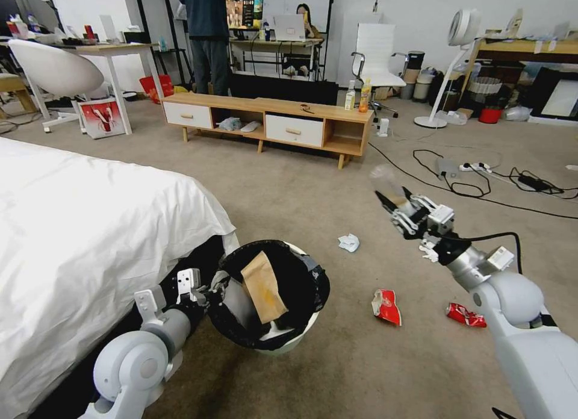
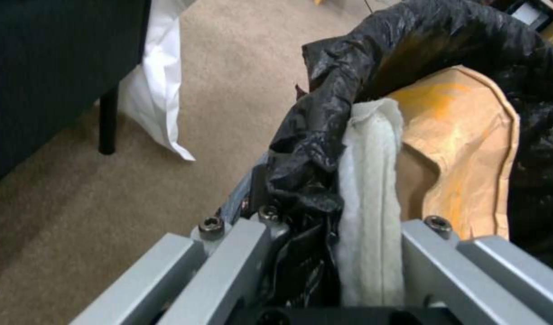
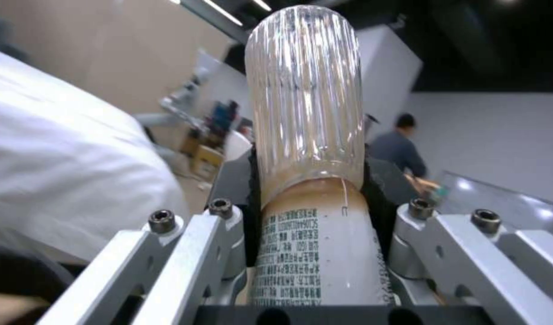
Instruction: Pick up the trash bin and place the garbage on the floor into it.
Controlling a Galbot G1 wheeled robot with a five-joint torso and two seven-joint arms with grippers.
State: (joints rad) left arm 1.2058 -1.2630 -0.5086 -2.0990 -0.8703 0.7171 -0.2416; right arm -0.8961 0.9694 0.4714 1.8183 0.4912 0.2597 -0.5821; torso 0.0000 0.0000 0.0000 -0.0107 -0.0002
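Trash bin [image 1: 295,341], white with a black bag [image 2: 342,113] folded over its rim, hangs tilted at lower centre of the head view, its rim pinched by the left gripper [image 1: 208,292], which is closed on bag and wall together. A brown paper bag [image 1: 264,286] leans inside it, and the left wrist view shows a white tissue [image 2: 369,203] pressed between the liner and that bag. The left arm reaches in from the lower left, beside the white-sheeted bed [image 1: 78,226].

At right of frame the right arm stretches up and forward, its gripper [image 1: 394,205] clamped on a clear ribbed bottle [image 3: 306,113] held above the floor [image 1: 289,190]; the bottle's white label carries small printed text too fine to read.

On the carpet between bin and right arm lie a crumpled white tissue [image 1: 348,242], a red-and-white snack wrapper [image 1: 386,306] and a crushed red can [image 1: 465,315], all apart from the bin. Black cables [image 1: 481,184] and a power strip cross the floor at right. A low wooden cabinet [image 1: 268,124] with two upright drink bottles [image 1: 357,97] stands at top centre.
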